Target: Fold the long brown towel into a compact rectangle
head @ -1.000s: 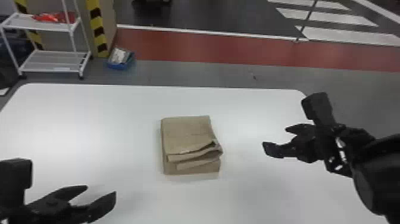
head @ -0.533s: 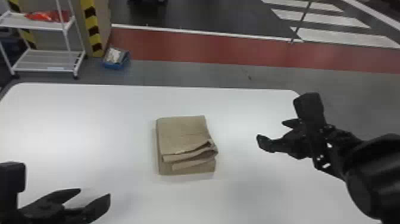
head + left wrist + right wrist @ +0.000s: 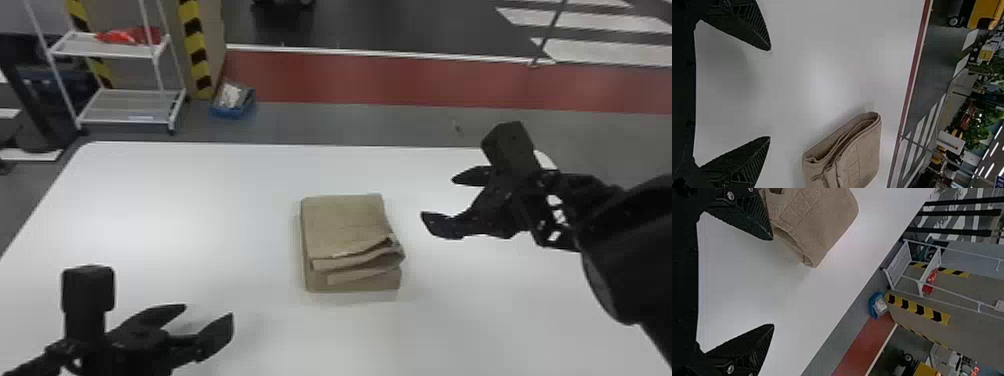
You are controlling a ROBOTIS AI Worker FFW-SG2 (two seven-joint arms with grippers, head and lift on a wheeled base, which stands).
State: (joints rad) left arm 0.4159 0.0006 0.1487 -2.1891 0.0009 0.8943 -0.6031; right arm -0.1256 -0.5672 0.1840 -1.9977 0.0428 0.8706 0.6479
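Note:
The brown towel (image 3: 345, 225) lies folded into a thick, nearly square stack near the middle of the white table, with uneven layers along its near right side. To its left and nearer the robot, my left gripper (image 3: 210, 312) stands open and apart from it. My right gripper (image 3: 437, 200) is open too, off the towel's right side, holding nothing. In the left wrist view, the towel (image 3: 856, 152) lies beyond the left gripper (image 3: 770, 94). The right wrist view has the towel (image 3: 817, 219) past one finger of the right gripper (image 3: 773, 282).
The white table (image 3: 175, 210) extends around the towel on all sides. Past its far edge stand a white wire shelf (image 3: 127, 107) and a blue bin (image 3: 233, 102) on the floor.
The head view has shifted slightly. My right gripper has come a little closer to the towel and its fingers stay as open as before. The towel keeps its folded shape.

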